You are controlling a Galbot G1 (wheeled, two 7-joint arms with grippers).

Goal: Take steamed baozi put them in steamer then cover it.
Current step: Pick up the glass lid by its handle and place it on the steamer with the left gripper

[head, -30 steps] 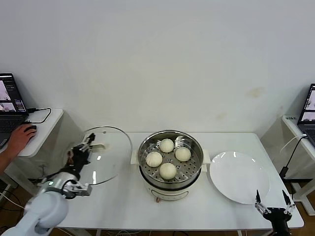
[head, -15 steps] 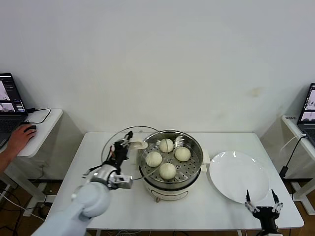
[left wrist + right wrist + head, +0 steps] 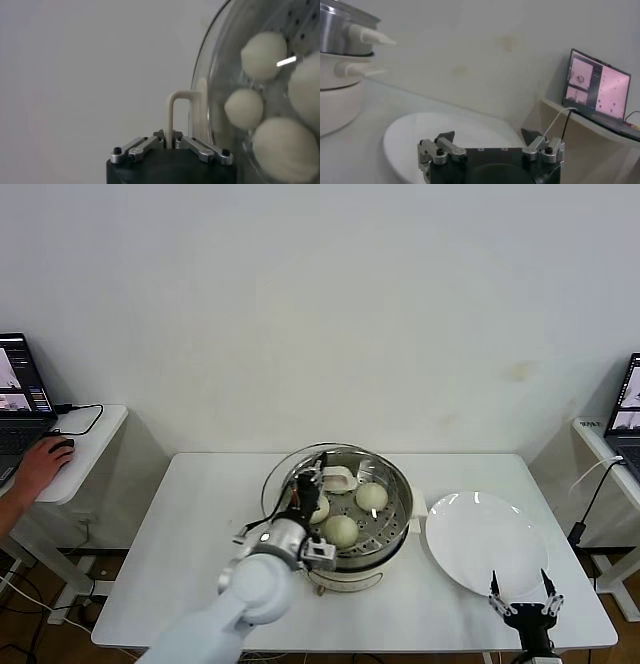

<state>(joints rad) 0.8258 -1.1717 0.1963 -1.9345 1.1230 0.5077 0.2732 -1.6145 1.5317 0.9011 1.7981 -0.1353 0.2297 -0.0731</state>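
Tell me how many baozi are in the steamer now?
4, all in the steamer: two clear in the head view, one at the right, one in front; two on the left side, one and another, seen through the lid.

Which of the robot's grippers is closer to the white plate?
The right gripper, open, hovers just off the white plate's near edge. The left gripper is farther away over the steamer, holding the glass lid by its handle.
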